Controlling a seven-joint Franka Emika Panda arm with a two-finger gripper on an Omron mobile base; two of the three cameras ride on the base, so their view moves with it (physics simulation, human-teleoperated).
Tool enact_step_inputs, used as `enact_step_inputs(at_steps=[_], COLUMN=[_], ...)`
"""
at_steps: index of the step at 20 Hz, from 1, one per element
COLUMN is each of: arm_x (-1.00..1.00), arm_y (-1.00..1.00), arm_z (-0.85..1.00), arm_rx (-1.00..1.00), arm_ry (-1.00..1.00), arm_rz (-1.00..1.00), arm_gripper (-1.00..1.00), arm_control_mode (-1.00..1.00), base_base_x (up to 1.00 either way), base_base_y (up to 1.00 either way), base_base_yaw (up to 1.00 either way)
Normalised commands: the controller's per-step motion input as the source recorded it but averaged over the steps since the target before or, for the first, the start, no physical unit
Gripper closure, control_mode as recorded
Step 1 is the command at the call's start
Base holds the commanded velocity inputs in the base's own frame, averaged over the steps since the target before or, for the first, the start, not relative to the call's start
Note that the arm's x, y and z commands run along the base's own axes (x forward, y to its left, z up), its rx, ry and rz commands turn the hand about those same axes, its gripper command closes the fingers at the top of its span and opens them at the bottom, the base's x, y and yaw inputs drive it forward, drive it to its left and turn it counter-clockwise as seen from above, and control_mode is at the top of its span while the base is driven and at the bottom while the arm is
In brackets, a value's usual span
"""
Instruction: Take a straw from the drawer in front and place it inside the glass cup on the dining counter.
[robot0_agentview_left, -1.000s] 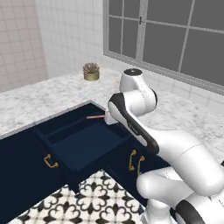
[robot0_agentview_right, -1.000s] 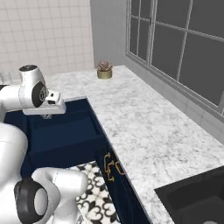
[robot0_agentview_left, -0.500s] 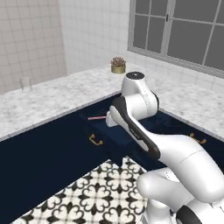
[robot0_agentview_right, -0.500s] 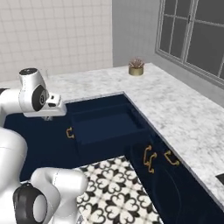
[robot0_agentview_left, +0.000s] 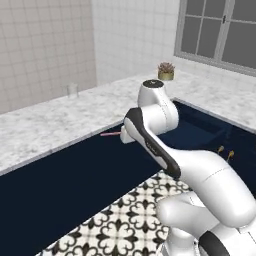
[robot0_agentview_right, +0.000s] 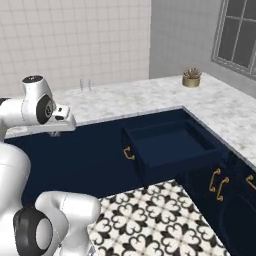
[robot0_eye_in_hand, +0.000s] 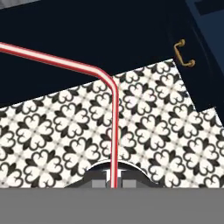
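My gripper is shut on the straw, a thin red-and-white stick that rises from between the fingertips, bends and runs off to the left. In the left base view the straw pokes out leftward from the gripper, held above the dark cabinet fronts. The navy drawer stands pulled open to my right, its brass handle on the front; that handle also appears at the upper right of the hand view. The dining counter and the glass cup on it are out of view.
A marble worktop runs along the tiled wall and turns under the window. On it stand a small clear tumbler and a brass pot with a plant. Patterned floor tiles lie below. More brass cabinet handles sit at the right.
The whole picture has swung: the base has turned left, so the drawer and plant pot now sit further right. The gripper still holds the straw.
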Motion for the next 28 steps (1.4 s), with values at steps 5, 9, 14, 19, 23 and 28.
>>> enact_step_inputs(at_steps=[5,9,14,19,23,28], arm_x=[0.00,0.00,0.00,0.00,0.00,0.00], arm_y=[0.00,0.00,0.00,0.00,0.00,0.00], arm_z=[0.00,0.00,0.00,0.00,0.00,0.00], arm_rx=[0.00,0.00,0.00,0.00,0.00,0.00], arm_ry=[0.00,0.00,0.00,0.00,0.00,0.00], arm_rz=[0.00,0.00,0.00,0.00,0.00,0.00], arm_gripper=[1.00,1.00,1.00,1.00,1.00,1.00], arm_control_mode=[1.00,1.00,1.00,1.00,1.00,1.00], base_base_x=[-0.22,-0.34,-0.21,0.00,0.00,0.00], base_base_y=[1.00,1.00,1.00,1.00,1.00,1.00], base_base_yaw=[0.32,0.42,0.37,0.27,0.21,0.12])
